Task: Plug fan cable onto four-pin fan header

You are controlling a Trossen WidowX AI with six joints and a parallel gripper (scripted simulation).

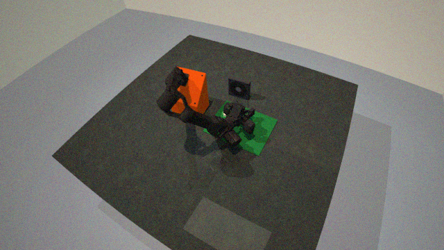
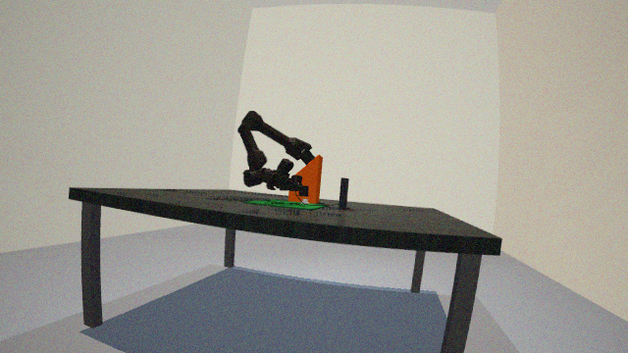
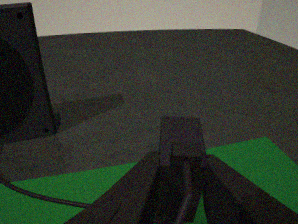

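The green board (image 1: pixel 268 125) (image 2: pixel 262 202) (image 3: pixel 265 152) lies flat on the table. My gripper (image 2: pixel 302 190) (image 3: pixel 180 161) is shut on the fan's dark plug (image 3: pixel 181 134), low above the board in the exterior view. The plug sticks out beyond the fingertips in the wrist view, with a wire running back between the fingers. A small white piece (image 1: pixel 224 114) (image 2: pixel 305 201), seemingly the header, shows beside and below the gripper; its pins cannot be made out. The black fan (image 1: pixel 243 91) (image 2: pixel 344 193) (image 3: pixel 42 95) stands upright beyond the board. Its dark cable (image 3: pixel 65 203) curves over the board.
An orange wedge-shaped stand (image 1: pixel 199 87) (image 2: pixel 314 181) rises beside the board, by the arm's base. The fan stands close to the board's edge. A pale rectangle (image 1: pixel 227 222) lies at the near side of the dark table (image 1: pixel 146 167) (image 2: pixel 392 216).
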